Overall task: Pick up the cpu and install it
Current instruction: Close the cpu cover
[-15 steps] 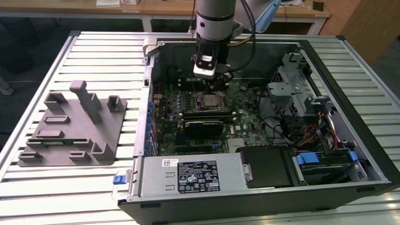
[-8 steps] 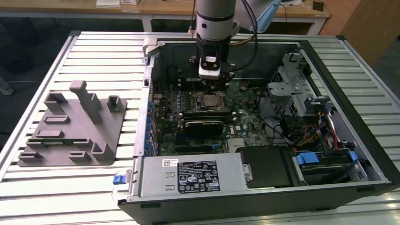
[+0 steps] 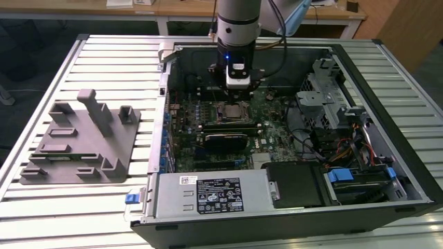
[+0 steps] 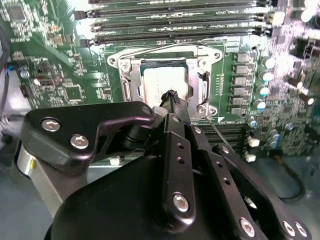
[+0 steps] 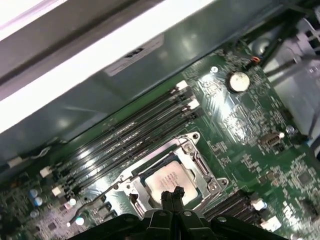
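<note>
Gripper (image 4: 171,96), jaws closed on nothing, tips over the cpu (image 4: 159,80), which sits in its socket (image 4: 125,82) near the motherboard's (image 4: 55,55) middle.

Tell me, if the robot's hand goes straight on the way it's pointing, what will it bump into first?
Probably the cpu: the hand points at its silver top, which lies in the socket on the green board. How near they are is hard to tell.
</note>
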